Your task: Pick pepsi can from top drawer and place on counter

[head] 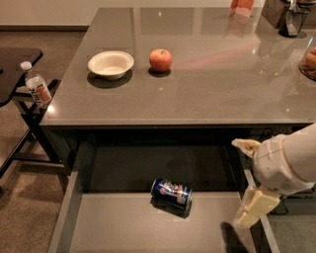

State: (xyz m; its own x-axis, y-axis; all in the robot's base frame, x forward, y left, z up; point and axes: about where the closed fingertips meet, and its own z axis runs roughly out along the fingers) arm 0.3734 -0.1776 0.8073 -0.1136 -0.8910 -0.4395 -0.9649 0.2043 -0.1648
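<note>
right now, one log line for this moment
stage: pre-grasp | gripper: open, empty, above drawer right edge | can: on its side in drawer, untouched | counter: bowl, apple

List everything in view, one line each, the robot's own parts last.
can: one, dark blue, on its side in the open drawer
drawer: one, grey, pulled open under the counter
counter: one, glossy grey-brown, above the drawer
bowl: one, cream, left on the counter
apple: one, red, right of the bowl, apart
bottle: one, clear with white cap, by the side table
side table: one, black, far left
orange object: one, counter's far edge, cut off
dark container: one, counter's far right corner
arm: one, white, lower right
gripper: one, cream, open, over the drawer's right side, clear of the can
</note>
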